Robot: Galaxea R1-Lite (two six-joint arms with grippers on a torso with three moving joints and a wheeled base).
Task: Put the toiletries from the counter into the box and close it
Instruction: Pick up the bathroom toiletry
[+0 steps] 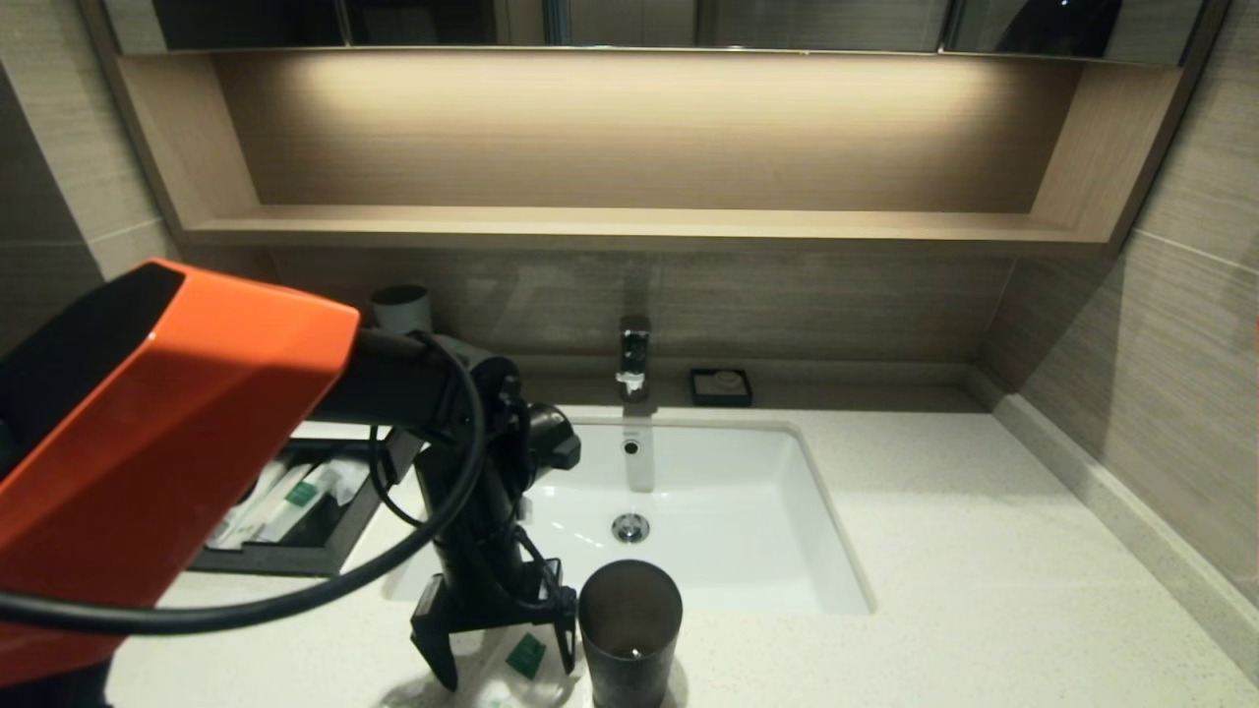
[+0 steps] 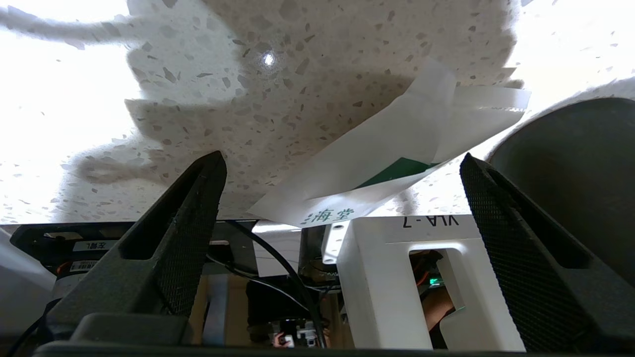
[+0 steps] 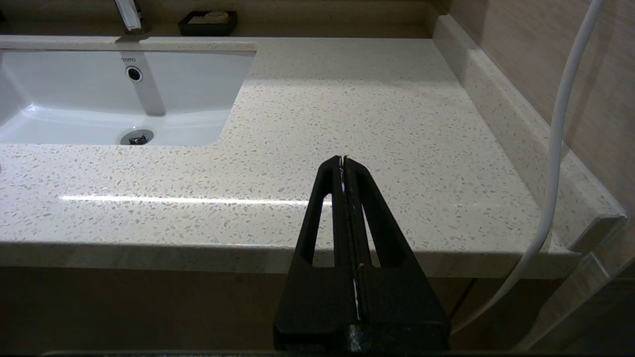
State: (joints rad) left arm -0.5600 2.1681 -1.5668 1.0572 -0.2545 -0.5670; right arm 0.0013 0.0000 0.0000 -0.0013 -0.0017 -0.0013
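Left pincer: black mesh-faced fingers spread wide apart, empty, pointing down over the near edge of the off-white speckled stone surface, in front of the white sunken basin.

Translucent-white flat plastic packet with green label: lies on the surface between the spread fingers, seemingly crossed over a second white packet; one end curls up off the stone.

Dark cylindrical cup: upright, just beside one finger and close to the packet.

Low black rectangular box with pull-out tray: at the left of the basin, tray drawn out, several white green-labelled packets already inside.

Right pincer: fingers pressed together, empty, parked off the front edge of the surface, well apart from the work.

Risks, judged:
- The finger nearest the cup may strike or tip it on descent or closing, given the narrow gap.
- Thin flat film may slide on the stone, so the fingers may close on nothing.
- With packets overlapping, one may be lifted and the other dragged or dropped.

Not determinable:
- The box's white top panel and much of its tray are hidden behind the orange arm housing.
- The packets' near ends are cut off at the lower picture border.
- Whether the fingertips touch the surface.
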